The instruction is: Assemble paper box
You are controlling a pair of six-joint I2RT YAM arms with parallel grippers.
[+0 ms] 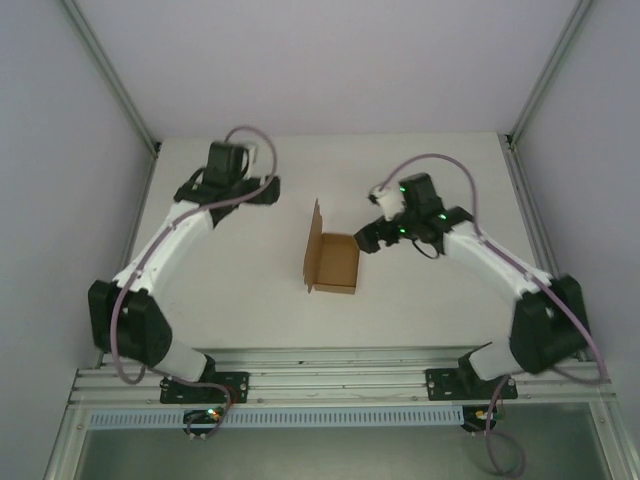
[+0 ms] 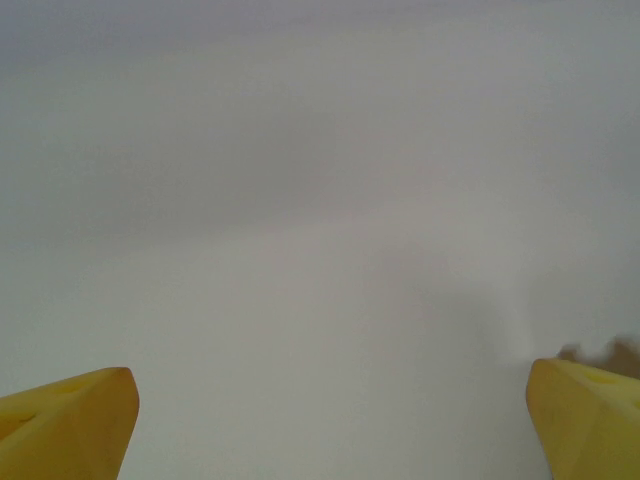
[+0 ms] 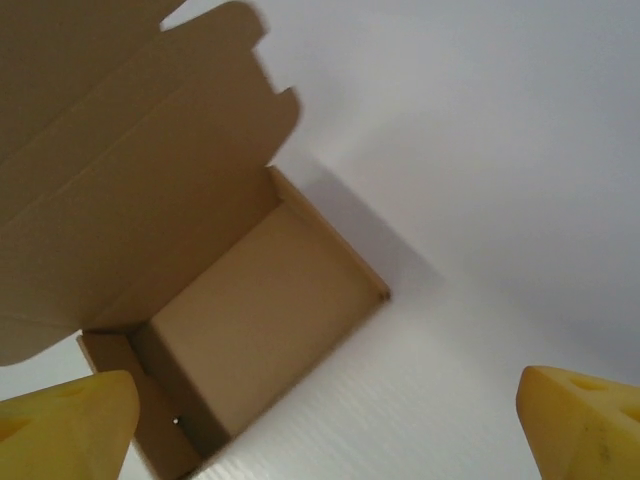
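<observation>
The paper box [image 1: 332,263] is a small shallow brown cardboard box on the white table [image 1: 250,290], between the two arms. Its lid flap [image 1: 314,238] stands upright along its left side. In the right wrist view the paper box [image 3: 255,310] lies open and empty, with its lid [image 3: 120,170] rising at the upper left. My right gripper [image 3: 325,430] is open just right of the box, touching nothing; one yellow fingertip [image 3: 70,425] sits over the box's back right corner. My left gripper [image 2: 330,425] is open over bare table, well left of the box [image 1: 258,190].
Aluminium frame rails [image 1: 330,365] run along the near table edge, and frame posts [image 1: 120,95] rise at the back corners. Grey walls enclose the table on three sides. Bare table surface lies around the box.
</observation>
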